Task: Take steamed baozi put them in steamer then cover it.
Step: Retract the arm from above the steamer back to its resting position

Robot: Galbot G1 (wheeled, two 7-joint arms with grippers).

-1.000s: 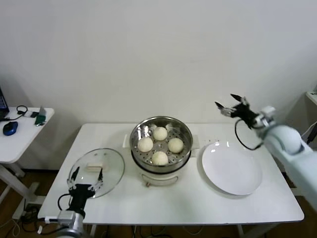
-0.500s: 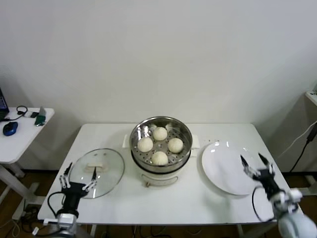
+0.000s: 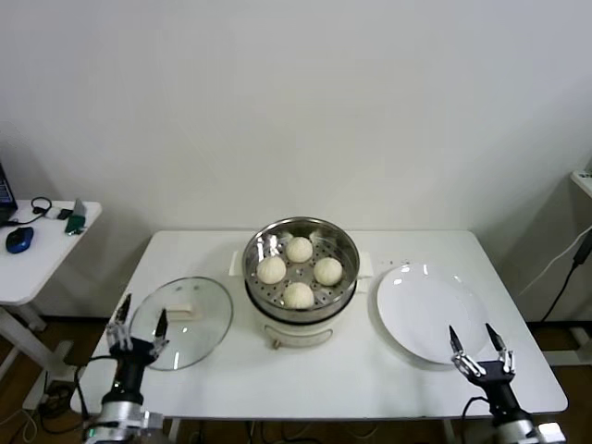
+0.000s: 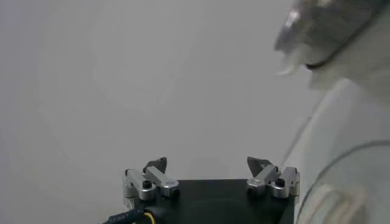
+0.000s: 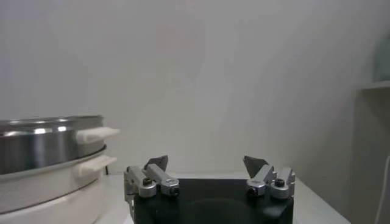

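Note:
Several white baozi (image 3: 299,249) lie in the shiny steamer (image 3: 344,248), which sits on its white cooker base (image 3: 296,331) at the table's middle. The cover (image 3: 199,324), a clear glass lid with a whitish handle (image 3: 182,312), lies flat on the table left of the steamer. My left gripper (image 3: 139,321) stands open at the lid's front-left edge, fingers level toward the wall, with nothing between them (image 4: 207,163). At the front right, near the table's edge, my right gripper (image 3: 470,335) is also open and empty (image 5: 207,161). The right wrist view shows the steamer's wall (image 5: 42,137) off to one side.
A flat white plate (image 3: 432,313) lies right of the steamer, just behind the right gripper. A small side table (image 3: 37,250) with a mouse and cables stands at the far left. The wall is close behind the table.
The right arm has swung down from high at the back right to the table's front right edge. The left gripper has risen a little and turned, staying by the lid. Both stayed open.

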